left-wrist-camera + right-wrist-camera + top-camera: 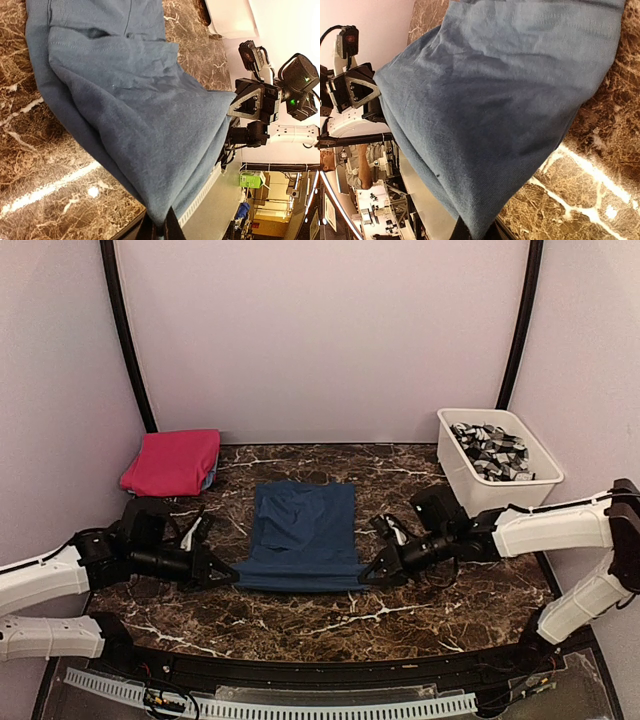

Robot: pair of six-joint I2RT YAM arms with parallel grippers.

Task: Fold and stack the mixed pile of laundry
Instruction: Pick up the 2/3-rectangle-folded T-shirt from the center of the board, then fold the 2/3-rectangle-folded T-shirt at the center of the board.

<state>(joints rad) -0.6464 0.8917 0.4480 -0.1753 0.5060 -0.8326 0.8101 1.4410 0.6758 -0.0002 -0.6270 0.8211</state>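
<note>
My left gripper (222, 574) and right gripper (372, 573) each pinch a lower corner of the navy-blue garment (305, 530), centre frame; its length runs toward the upper edge.

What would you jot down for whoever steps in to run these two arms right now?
The left gripper is shut on the near left corner of the dark navy-blue cloth garment; the right gripper is shut on its near right corner.
That garment lies mid-table, near edge lifted.
Done: folded magenta-pink cloth garment on a light blue cloth, far left.
To do: fold and stack the navy one, then the grey-and-white patterned cloth in the white rectangular plastic tub.
</note>
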